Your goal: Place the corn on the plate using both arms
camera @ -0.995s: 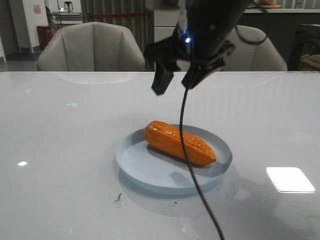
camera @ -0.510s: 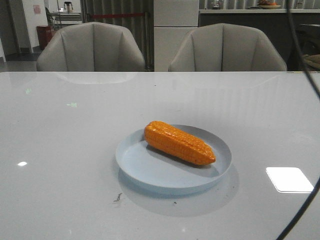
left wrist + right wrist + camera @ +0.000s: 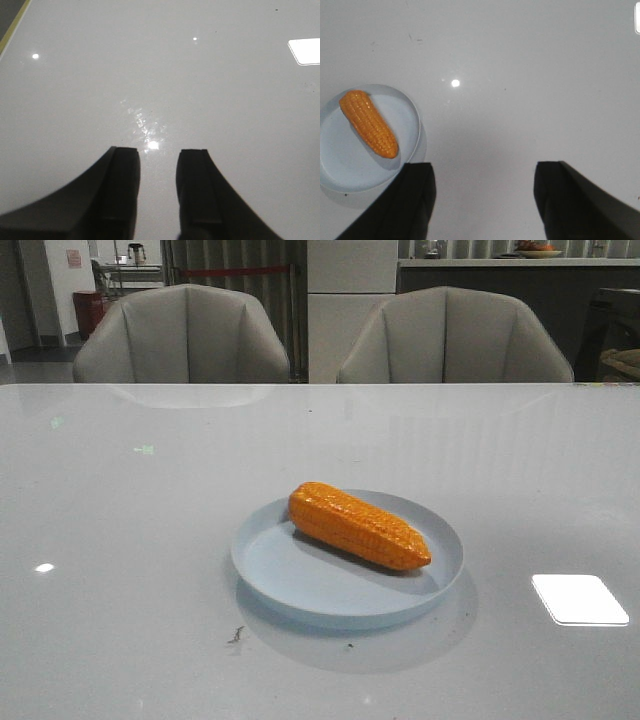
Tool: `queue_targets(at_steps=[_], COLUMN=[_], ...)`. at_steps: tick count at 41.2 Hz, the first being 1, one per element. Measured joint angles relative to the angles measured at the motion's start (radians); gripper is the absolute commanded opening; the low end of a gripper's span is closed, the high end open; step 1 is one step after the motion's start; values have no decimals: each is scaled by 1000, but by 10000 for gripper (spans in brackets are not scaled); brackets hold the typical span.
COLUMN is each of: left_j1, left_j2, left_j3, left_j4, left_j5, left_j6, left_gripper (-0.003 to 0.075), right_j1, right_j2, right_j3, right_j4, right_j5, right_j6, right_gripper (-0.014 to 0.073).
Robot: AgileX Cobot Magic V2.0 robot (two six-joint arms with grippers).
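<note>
Two grey upholstered chairs (image 3: 185, 335) stand behind a glossy white worktop (image 3: 120, 540), with dim shelving further back.

Orange-yellow corn cob (image 3: 358, 526), rows of small kernels, tapered at one end: lies inside the round, shallow, pale blue plastic plate (image 3: 290, 585), resting on its floor. Long axis runs diagonally, blunt end toward the far left of the plate, tapered tip toward the near right, close to the rim.

Neither arm shows in the front view. Right wrist view: black angular right pincer (image 3: 484, 200) hangs high, its fingers spread wide with nothing between them; plate (image 3: 335, 172) and corn (image 3: 369, 129) lie well off to the side of one finger, apart from it. Left wrist view: dark left pincer (image 3: 157, 190) has its fingers parted by a narrower gap, empty, over bare worktop (image 3: 160, 75); no corn or plate visible there. Right arm judged the nearer of the two.

Surfaces: worktop mirror-slick, throws back ceiling lights. Plate smooth, matte, low raised rim. Cob bumpy, slightly shiny.

Judgement: the placing looks done; any regrasp would have to cross the cob's diagonal axis.
</note>
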Motion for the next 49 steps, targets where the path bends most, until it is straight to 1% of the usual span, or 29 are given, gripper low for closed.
queue_targets(at_steps=[5,9,19,22,24,30,31,49], left_j1=[0,0,0,0,0,0,0,0], left_j2=[0,0,0,0,0,0,0,0], left_j3=[0,0,0,0,0,0,0,0], left_j4=[0,0,0,0,0,0,0,0], left_j5=[0,0,2,2,2,2,2,2], left_j6=[0,0,0,0,0,0,0,0], left_gripper=[281,281,279,253,223,100,89,94], right_j1=[-2,-2,-2,-2,-2,-2,-2,-2], right_j2=[-73,-110,-124,-124,-124,-124,-124,-124], right_j3=[98,151,175,175,175,175,175,175], right_j4=[2,2,6,6,6,8,8,8], right_j5=[-19,-26,-26,-26,-26,-26,-26,-26], right_j6=[47,58,64,64,64,64,64,64], right_gripper=[533,533,533,533,533,533,533,533])
